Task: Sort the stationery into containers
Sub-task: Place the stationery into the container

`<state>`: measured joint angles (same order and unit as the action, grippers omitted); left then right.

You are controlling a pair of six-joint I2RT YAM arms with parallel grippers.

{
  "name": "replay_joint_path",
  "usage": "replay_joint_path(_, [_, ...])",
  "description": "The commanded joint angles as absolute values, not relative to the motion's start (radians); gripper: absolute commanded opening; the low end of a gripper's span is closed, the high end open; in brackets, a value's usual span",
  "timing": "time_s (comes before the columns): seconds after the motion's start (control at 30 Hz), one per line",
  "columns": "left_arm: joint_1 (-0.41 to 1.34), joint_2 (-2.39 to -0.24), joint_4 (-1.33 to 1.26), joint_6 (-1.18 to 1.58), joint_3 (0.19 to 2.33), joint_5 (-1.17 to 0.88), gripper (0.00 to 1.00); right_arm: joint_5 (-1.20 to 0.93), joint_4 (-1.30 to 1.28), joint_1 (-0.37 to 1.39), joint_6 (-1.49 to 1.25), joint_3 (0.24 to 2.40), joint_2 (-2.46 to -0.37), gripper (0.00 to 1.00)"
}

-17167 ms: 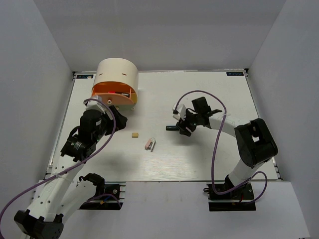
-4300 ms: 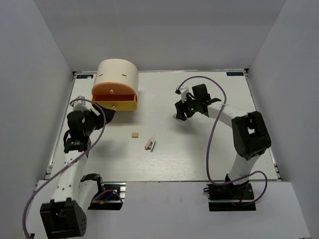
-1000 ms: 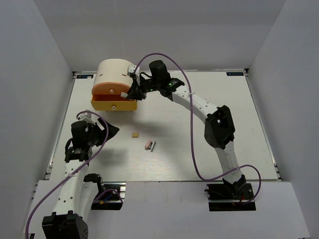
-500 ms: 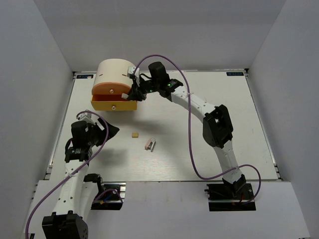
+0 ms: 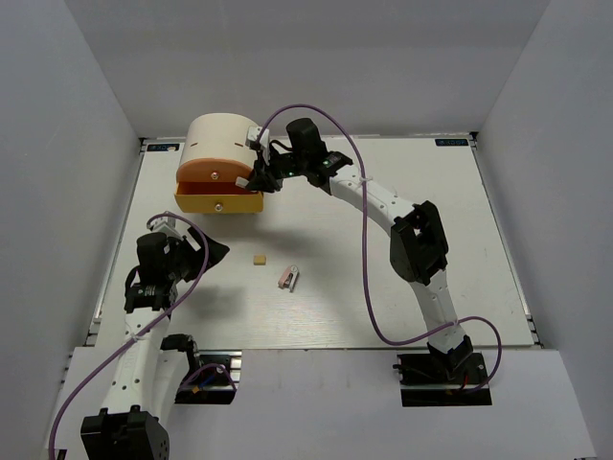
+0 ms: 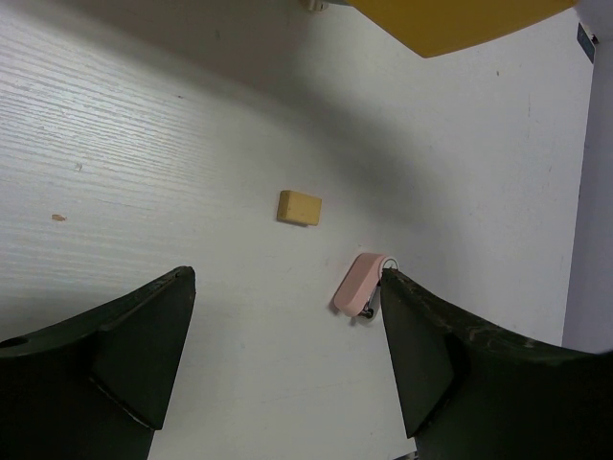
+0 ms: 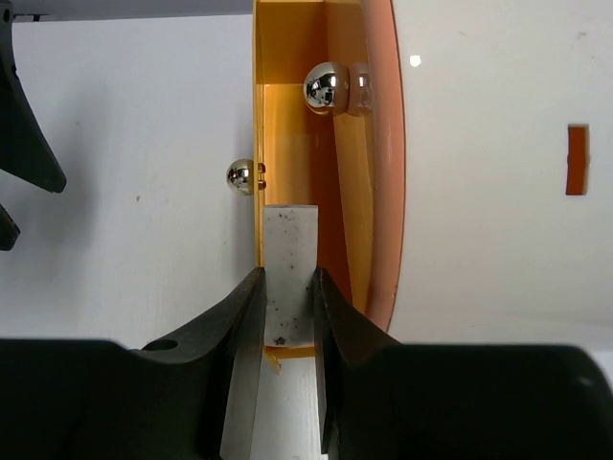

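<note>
The cream cylindrical container [image 5: 222, 142] stands at the back left with its yellow drawer [image 5: 218, 201] pulled out. My right gripper [image 5: 261, 178] is at the drawer's right end, shut on a grey speckled eraser [image 7: 289, 268]. In the right wrist view the eraser hangs over the open yellow drawer [image 7: 292, 125], beside two shiny knobs [image 7: 326, 86]. My left gripper [image 5: 216, 251] hovers open and holds nothing. In its wrist view a tan eraser [image 6: 300, 207] and a pink clip [image 6: 359, 284] lie on the table ahead of the left gripper [image 6: 287, 278]. No markers show.
The tan eraser [image 5: 259, 259] and the pink clip [image 5: 288, 278] lie mid-table, right of the left gripper. An orange tier [image 5: 215, 172] sits above the yellow drawer. White walls close in the table [image 5: 431, 249] on three sides.
The right wrist has risen and moved across to the drawer's end, now gripping the grey eraser. The left arm has lowered and shifted slightly.
</note>
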<state>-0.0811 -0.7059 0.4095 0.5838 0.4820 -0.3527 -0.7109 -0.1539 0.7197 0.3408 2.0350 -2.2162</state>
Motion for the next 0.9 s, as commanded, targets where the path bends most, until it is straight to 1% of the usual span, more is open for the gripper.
replay_joint_path(0.0, [-0.077,-0.703,0.393,0.581,0.480,-0.357,0.88,-0.696,-0.115,0.716,0.345,2.075,-2.217,0.00])
replay_joint_path(0.07, [-0.077,-0.703,0.393,0.581,0.480,-0.357,0.88,-0.693,-0.120,0.718,0.350,2.072,-2.218,0.00])
replay_joint_path(0.23, [-0.077,-0.703,0.393,0.581,0.480,-0.357,0.88,-0.690,-0.124,0.716,0.364,2.069,-2.221,0.06])
replay_joint_path(0.37, [-0.077,-0.703,0.393,0.581,0.480,-0.357,0.88,-0.687,-0.130,0.719,0.368,2.066,-2.220,0.09])
replay_joint_path(0.53, [-0.077,-0.703,0.393,0.581,0.480,-0.357,0.88,-0.696,-0.138,0.715,0.370,2.060,-2.217,0.19])
replay_joint_path(0.73, [-0.077,-0.703,0.393,0.581,0.480,-0.357,0.88,-0.701,-0.140,0.719,0.370,2.060,-2.221,0.26])
replay_joint_path(0.83, [-0.077,-0.703,0.393,0.581,0.480,-0.357,0.88,-0.695,-0.138,0.721,0.368,2.062,-2.223,0.32])
replay_joint_path(0.87, [-0.077,-0.703,0.393,0.581,0.480,-0.357,0.88,-0.693,-0.135,0.722,0.368,2.062,-2.223,0.35])
